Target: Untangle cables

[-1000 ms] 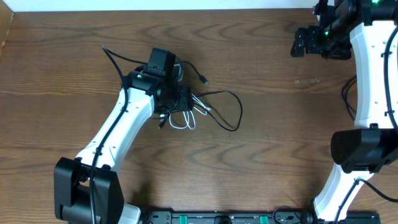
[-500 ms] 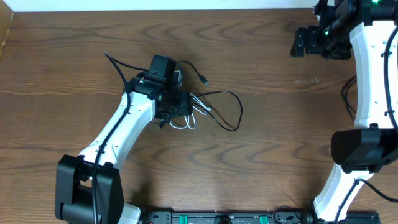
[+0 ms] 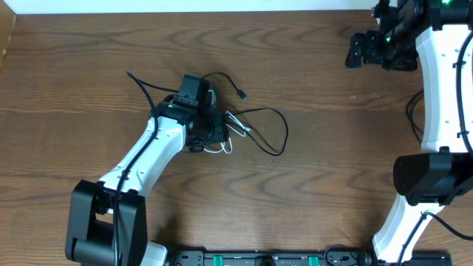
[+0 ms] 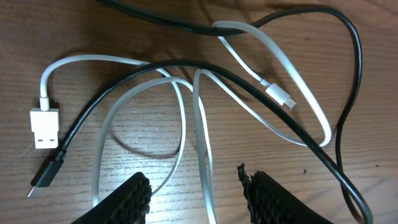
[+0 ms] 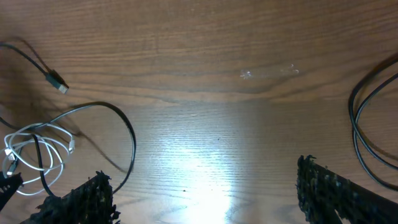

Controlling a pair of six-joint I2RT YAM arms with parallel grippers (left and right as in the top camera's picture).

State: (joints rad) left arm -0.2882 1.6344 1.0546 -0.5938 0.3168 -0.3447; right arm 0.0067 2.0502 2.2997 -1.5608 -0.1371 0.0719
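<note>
A black cable (image 3: pixel 272 118) and a white cable (image 3: pixel 235 127) lie tangled at the table's middle left. My left gripper (image 3: pixel 212 131) is open right over the tangle. In the left wrist view a white cable strand (image 4: pixel 202 134) runs between its open fingers (image 4: pixel 196 196), with the black cable (image 4: pixel 292 121) crossing over the white loops and a white USB plug (image 4: pixel 45 127) at the left. My right gripper (image 3: pixel 355 52) is open and empty at the far right back, well away from the cables. The right wrist view shows the tangle (image 5: pixel 37 149) at its lower left.
The wooden table (image 3: pixel 325 170) spreads around the tangle. The black cable's plug end (image 3: pixel 242 94) points to the front right. Another black cable lies on the table at the right edge of the right wrist view.
My left gripper has moved slightly toward the front and lower over the tangle. The black cable end at the left has shifted a little. The right arm has not moved.
</note>
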